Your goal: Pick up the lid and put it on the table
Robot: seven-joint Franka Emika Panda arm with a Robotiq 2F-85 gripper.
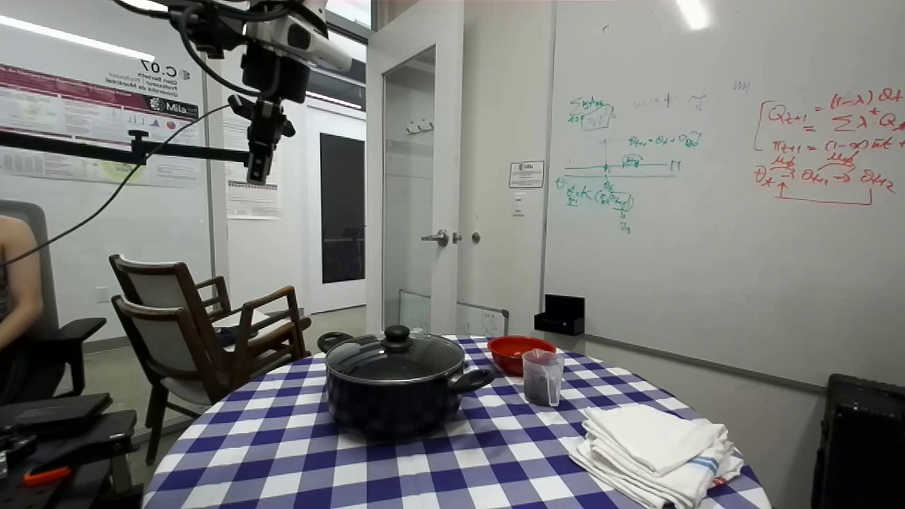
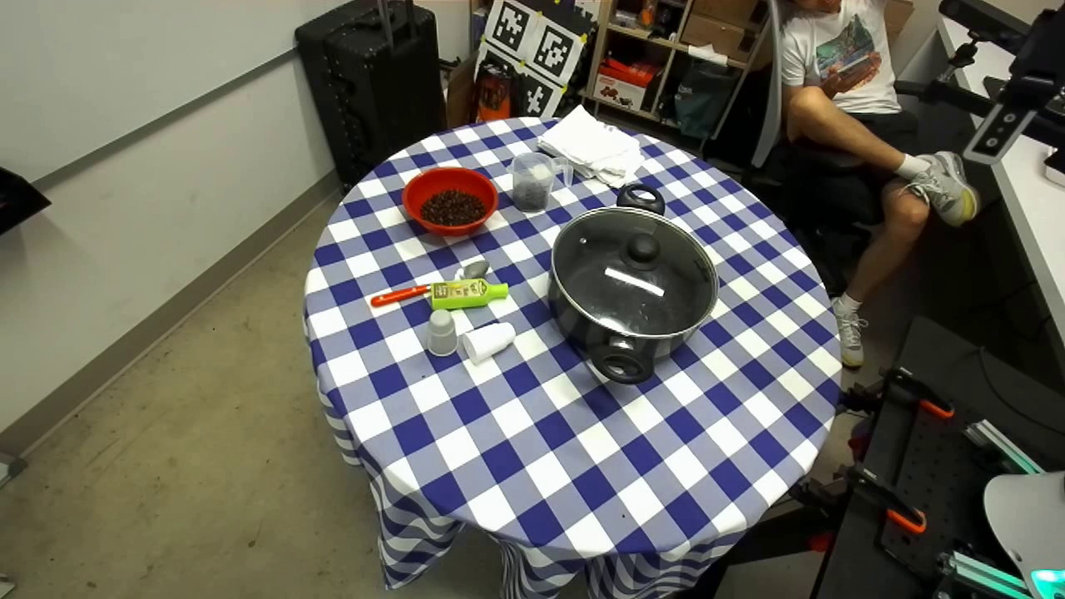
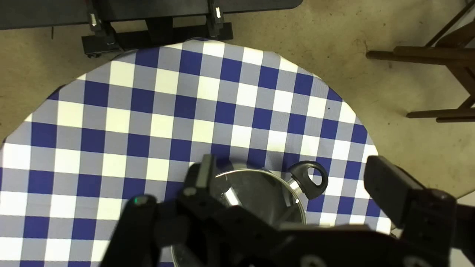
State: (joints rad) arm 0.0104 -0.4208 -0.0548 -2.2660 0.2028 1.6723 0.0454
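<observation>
Nearest the wrist camera, the gripper [image 3: 292, 167] has its two fingers [image 3: 387, 187] spread wide, with nothing held between them; both exterior views catch it from the side and leave that gap unclear. The pot lid [image 2: 626, 264] is round dark glass, shallow-domed, with a pale metal rim and a black knob. It lies below the fingers, well apart, partly covered by the gripper in the wrist view. It sits on the two-handled pot [image 1: 392, 406], on the round table [image 2: 557, 462]. An exterior view alone shows a green bottle [image 2: 462, 294] and a white cylinder [image 2: 491, 341].
</observation>
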